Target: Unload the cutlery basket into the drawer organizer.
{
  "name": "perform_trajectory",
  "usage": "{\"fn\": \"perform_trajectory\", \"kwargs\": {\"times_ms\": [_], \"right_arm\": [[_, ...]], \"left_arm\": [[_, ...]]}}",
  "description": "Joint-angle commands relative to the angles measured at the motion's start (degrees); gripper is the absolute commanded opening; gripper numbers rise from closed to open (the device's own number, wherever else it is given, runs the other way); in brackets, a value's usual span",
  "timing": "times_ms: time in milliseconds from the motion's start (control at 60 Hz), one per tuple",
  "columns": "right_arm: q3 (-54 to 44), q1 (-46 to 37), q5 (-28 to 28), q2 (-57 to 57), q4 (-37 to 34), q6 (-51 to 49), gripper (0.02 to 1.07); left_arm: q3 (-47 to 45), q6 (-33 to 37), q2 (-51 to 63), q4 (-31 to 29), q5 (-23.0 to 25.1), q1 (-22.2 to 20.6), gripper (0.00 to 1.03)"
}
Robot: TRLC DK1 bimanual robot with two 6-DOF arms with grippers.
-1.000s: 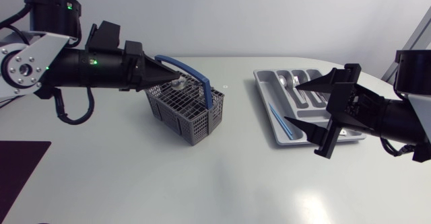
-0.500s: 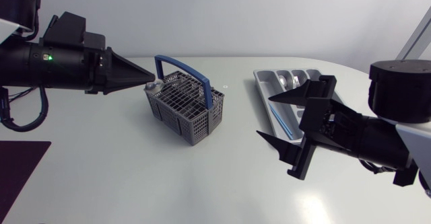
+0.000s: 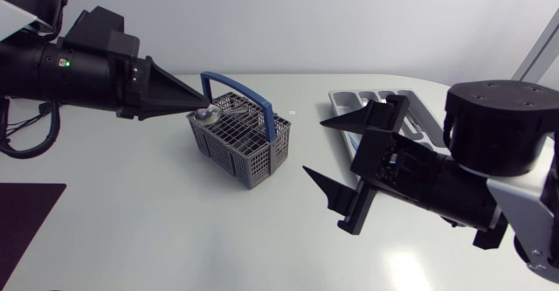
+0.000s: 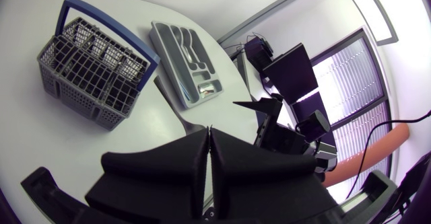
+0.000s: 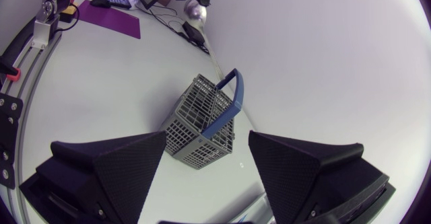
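Note:
The grey wire cutlery basket (image 3: 240,142) with a blue handle stands mid-table, also seen in the left wrist view (image 4: 94,69) and the right wrist view (image 5: 205,120). My left gripper (image 3: 199,109) hovers just left of the basket's top edge, shut on a silver spoon (image 3: 206,114) whose bowl sticks out of the tips. Its fingers (image 4: 175,163) press together. The grey drawer organizer (image 3: 345,100) lies at the right, mostly hidden behind my right arm. Several pieces of cutlery lie in the organizer (image 4: 185,59). My right gripper (image 3: 314,147) stands open, empty, facing the basket (image 5: 207,136).
A dark purple mat (image 3: 26,212) lies at the table's near left edge. The bulky right arm leaves most of the table between basket and organizer in view.
My left gripper drew back out of the basket to the left with the spoon. My right arm swung from over the organizer toward the table's middle, its open fingers now facing the basket.

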Motion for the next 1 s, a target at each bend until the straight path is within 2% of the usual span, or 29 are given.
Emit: {"fn": "perform_trajectory", "kwargs": {"times_ms": [0, 300, 433, 550, 717, 883, 983], "right_arm": [[1.1, 1.5, 1.6, 1.6, 2.5, 1.7, 0.90], [-0.8, 6.1, 9.7, 6.1, 12.8, 0.2, 0.87], [-1.0, 6.5, 9.9, 8.4, 15.7, 0.1, 0.79], [-1.9, 7.1, 10.8, 10.8, 18.8, -0.5, 0.78], [-3.8, 8.0, 12.9, 13.4, 24.9, -2.2, 0.62], [-4.3, 7.7, 13.7, 15.7, 29.0, -4.2, 0.61], [-4.4, 7.4, 13.7, 17.1, 30.8, -4.7, 0.51]], "left_arm": [[2.6, 1.4, 3.3, -0.4, 2.2, -1.1, 0.03], [5.7, 2.4, 10.3, -0.3, 4.4, -6.2, 0.03], [7.5, 2.4, 12.0, -0.2, 5.2, -8.0, 0.03], [9.0, 2.3, 13.8, -0.2, 6.5, -9.0, 0.03], [10.1, 2.3, 16.1, -0.2, 6.8, -10.2, 0.03], [10.7, 2.3, 17.2, -0.3, 7.5, -10.6, 0.03], [11.2, 2.3, 17.7, -0.3, 7.6, -10.6, 0.03]]}}
